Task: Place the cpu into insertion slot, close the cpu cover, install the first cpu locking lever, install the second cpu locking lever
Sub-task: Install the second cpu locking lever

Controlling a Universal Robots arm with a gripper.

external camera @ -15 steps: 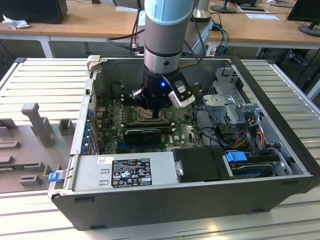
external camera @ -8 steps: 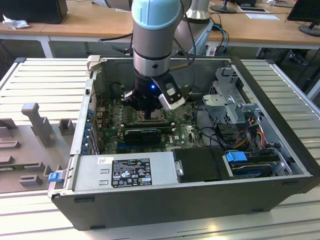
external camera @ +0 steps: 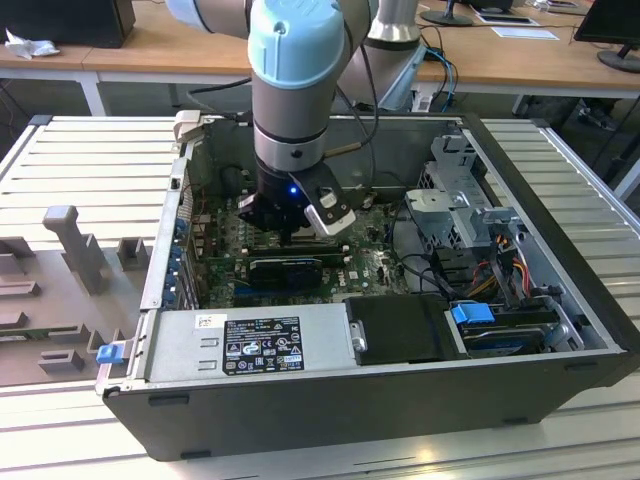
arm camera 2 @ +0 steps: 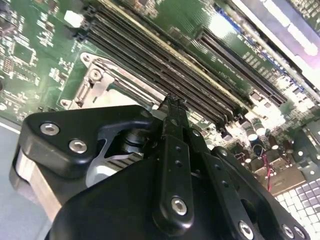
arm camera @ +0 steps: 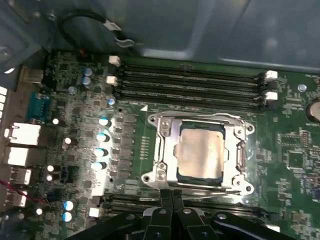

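The cpu (arm camera: pixel 200 152) lies flat in the insertion slot (arm camera: pixel 156 122), its silver-grey top showing through the window of the cpu cover (arm camera: pixel 167 150), which is down over it. A thin metal locking lever (arm camera: pixel 215 189) runs along the socket edge nearest my gripper (arm camera: pixel 171 194). The two black fingers are shut together with their tips right at that lever; whether they grip it is not visible. In the second wrist view the fingertips (arm camera 2: pixel 172 105) sit at the edge of the socket's metal frame (arm camera 2: pixel 95 82). In the exterior view the gripper (external camera: pixel 290 232) is down inside the computer case over the green board.
Long black memory slots (arm camera: pixel 190 82) run beside the socket, with more (arm camera 2: pixel 165 65) close to the fingers. A black card (external camera: pixel 285 268), the grey power supply (external camera: pixel 250 345), drive bays (external camera: pixel 460 210) and case walls (external camera: pixel 165 230) close in around the arm. A black cable (arm camera: pixel 90 22) loops nearby.
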